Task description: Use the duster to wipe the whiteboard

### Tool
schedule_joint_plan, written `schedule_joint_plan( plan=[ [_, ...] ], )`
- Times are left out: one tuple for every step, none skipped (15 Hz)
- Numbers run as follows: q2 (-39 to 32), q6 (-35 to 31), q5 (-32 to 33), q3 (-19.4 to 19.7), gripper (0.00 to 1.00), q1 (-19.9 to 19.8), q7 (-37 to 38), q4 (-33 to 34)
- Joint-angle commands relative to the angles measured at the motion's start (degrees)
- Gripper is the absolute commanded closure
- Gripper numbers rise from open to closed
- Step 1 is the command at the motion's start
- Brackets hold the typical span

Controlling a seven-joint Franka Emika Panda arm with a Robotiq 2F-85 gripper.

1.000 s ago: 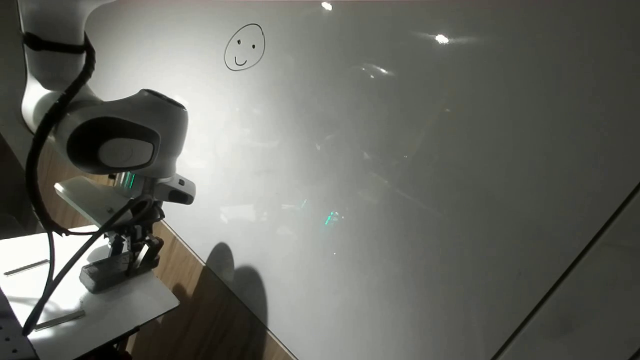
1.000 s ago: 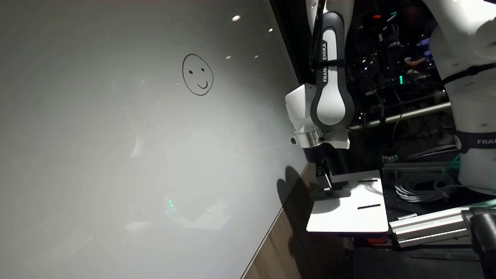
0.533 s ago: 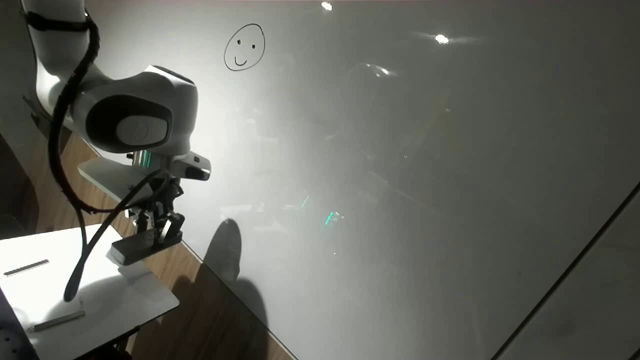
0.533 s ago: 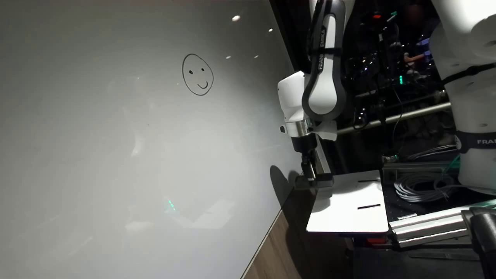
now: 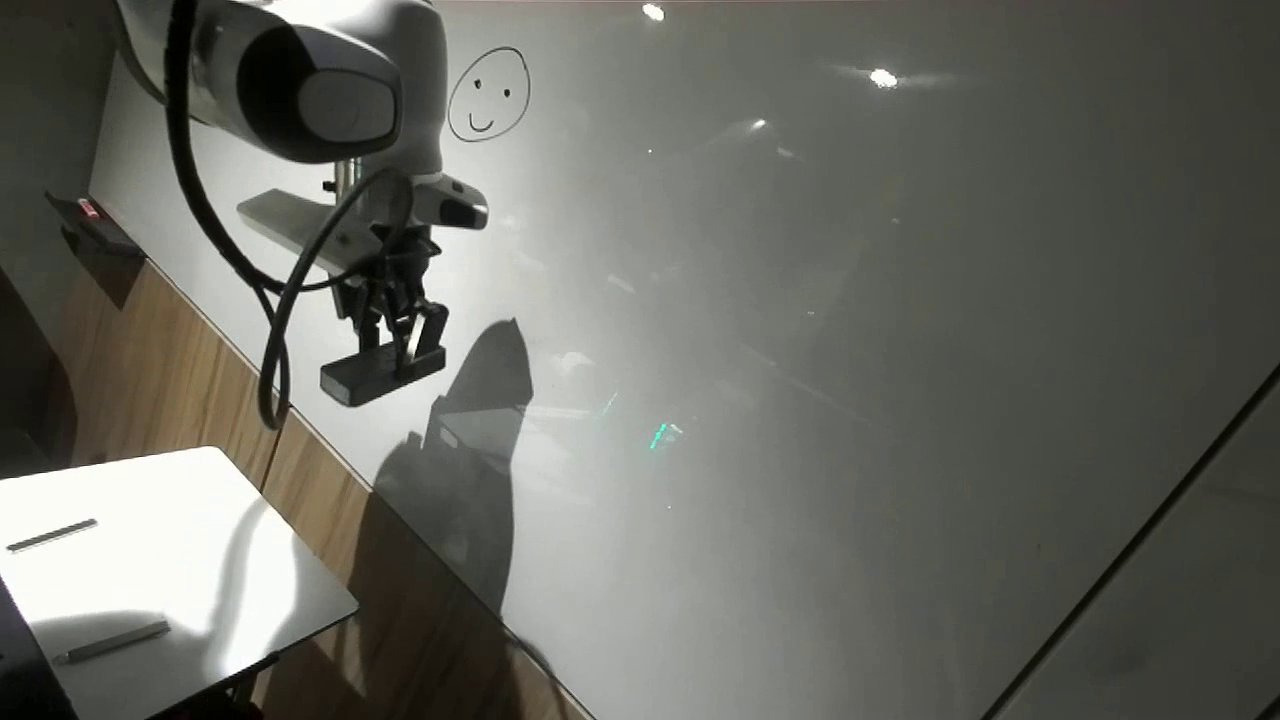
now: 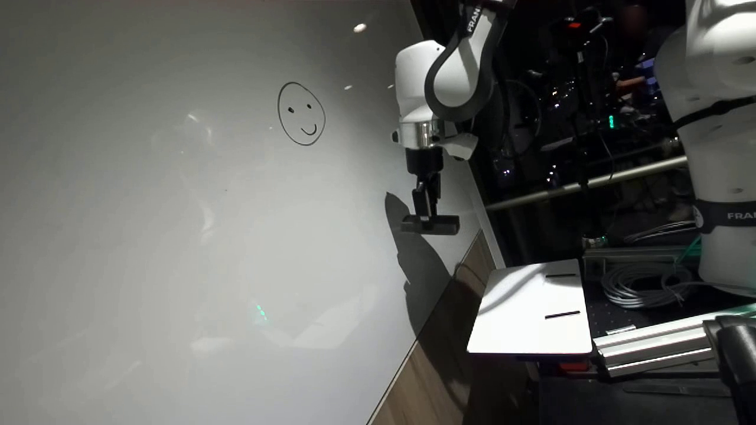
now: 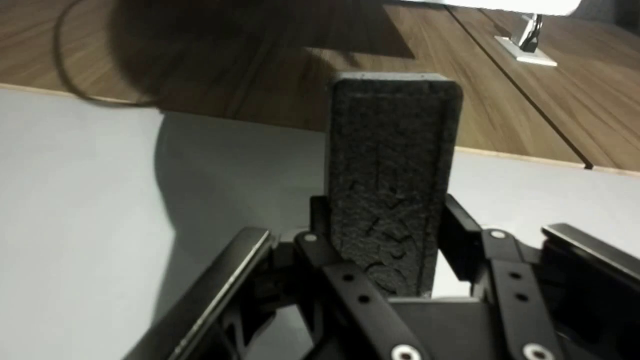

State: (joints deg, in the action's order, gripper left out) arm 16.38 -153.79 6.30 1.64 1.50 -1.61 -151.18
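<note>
The duster [image 5: 362, 378] is a dark grey oblong block, held level in the air in front of the whiteboard's lower edge; it also shows in an exterior view [image 6: 444, 225] and in the wrist view [image 7: 392, 145]. My gripper [image 5: 392, 352] is shut on it, with a finger on each long side [image 7: 387, 227]. The whiteboard [image 5: 800, 420] is a large glossy panel, also seen in an exterior view [image 6: 147, 248]. A black drawn smiley face [image 5: 489, 95] is on it, higher than the duster, and shows in an exterior view [image 6: 302, 113]. A gap to the board seems to remain.
A small white tabletop [image 5: 200, 540] with two thin dark strips stands below the gripper, also seen in an exterior view [image 6: 525, 336]. Wood panelling [image 5: 170, 350] runs under the whiteboard. A dark tray [image 5: 105, 232] is on the wall. Coiled cables [image 6: 644, 286] lie by the robot base.
My gripper has risen from just over the white tabletop with the duster in it and moved toward the whiteboard. The smiley face looks the same.
</note>
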Motion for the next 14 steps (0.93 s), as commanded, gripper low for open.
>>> schedule_joint_plan(
  plan=[
    [7.0,8.3,-3.1,-0.9,0.71,0.7,-0.4,3.1],
    [8.4,10.3,-3.8,-1.0,0.71,1.1,-0.3,4.2],
    [10.2,12.3,-4.0,-1.3,0.71,1.2,-0.3,5.0],
    [11.9,14.5,-4.2,-1.4,0.71,1.3,-0.6,5.7],
    [13.7,16.6,-4.5,-1.4,0.71,1.4,-0.8,6.1],
    [16.1,18.7,-5.0,-1.5,0.71,1.7,-0.9,6.0],
    [18.6,20.8,-5.5,-1.5,0.71,2.1,-1.2,5.8],
    [21.1,22.8,-6.2,-1.6,0.71,2.6,-1.2,5.4],
    [23.0,24.3,-6.7,-1.7,0.71,3.0,-1.1,5.4],
    [24.8,24.8,-7.3,-2.1,0.71,3.3,-0.6,5.2],
    [26.2,25.2,-8.1,-2.1,0.71,3.9,-0.7,5.2],
    [27.0,24.8,-9.0,-2.3,0.71,4.6,-0.5,5.1],
    [28.0,23.7,-10.0,-2.4,0.71,5.3,-0.5,4.8],
    [28.7,22.0,-11.0,-2.6,0.71,5.9,-0.5,4.4]
  ],
)
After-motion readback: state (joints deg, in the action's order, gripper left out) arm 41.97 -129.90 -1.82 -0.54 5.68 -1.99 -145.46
